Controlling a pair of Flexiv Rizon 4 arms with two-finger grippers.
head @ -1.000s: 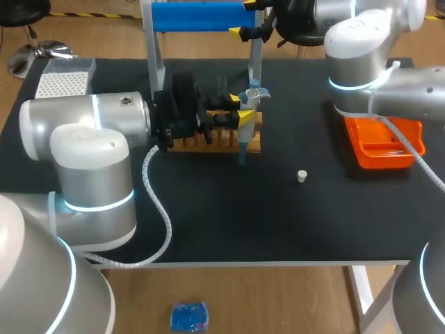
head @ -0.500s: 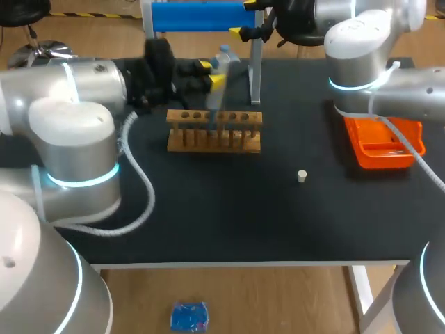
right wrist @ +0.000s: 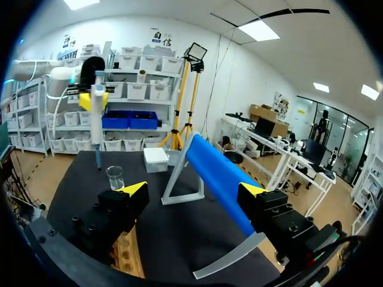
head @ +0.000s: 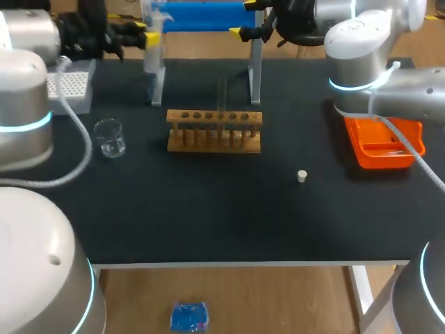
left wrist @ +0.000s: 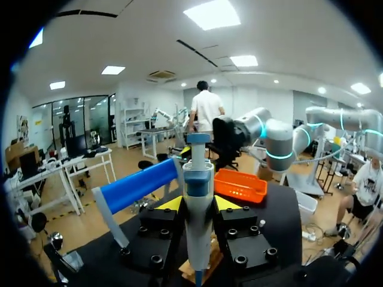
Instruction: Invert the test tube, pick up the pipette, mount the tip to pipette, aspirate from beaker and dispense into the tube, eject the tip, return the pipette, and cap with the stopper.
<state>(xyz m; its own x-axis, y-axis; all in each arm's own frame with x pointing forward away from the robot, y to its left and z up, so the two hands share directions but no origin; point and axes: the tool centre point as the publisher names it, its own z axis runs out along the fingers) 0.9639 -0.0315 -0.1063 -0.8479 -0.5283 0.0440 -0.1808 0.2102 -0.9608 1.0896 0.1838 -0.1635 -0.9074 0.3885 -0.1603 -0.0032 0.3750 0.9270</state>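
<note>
My left gripper (head: 147, 33) is at the back left of the table, shut on the blue and white pipette (head: 157, 28), which hangs upright beside the stand's left post. In the left wrist view the pipette (left wrist: 197, 203) stands between the yellow tips of that gripper (left wrist: 197, 204). The white tip box (head: 66, 87) lies below and left of it, and the glass beaker (head: 110, 137) stands nearer. A test tube (head: 222, 97) stands in the wooden rack (head: 214, 130). The white stopper (head: 302, 176) lies to the right. My right gripper (head: 246, 17) is open at the blue bar's right end.
A stand with a blue bar (head: 205, 17) on two grey posts spans the back middle. An orange tray (head: 382, 144) lies at the right under my right arm. In the right wrist view the blue bar (right wrist: 218, 176) runs between the wide open fingers.
My left arm has swung from over the rack to the back left, carrying the pipette with it. The beaker and tip box now show. The right arm has not moved.
</note>
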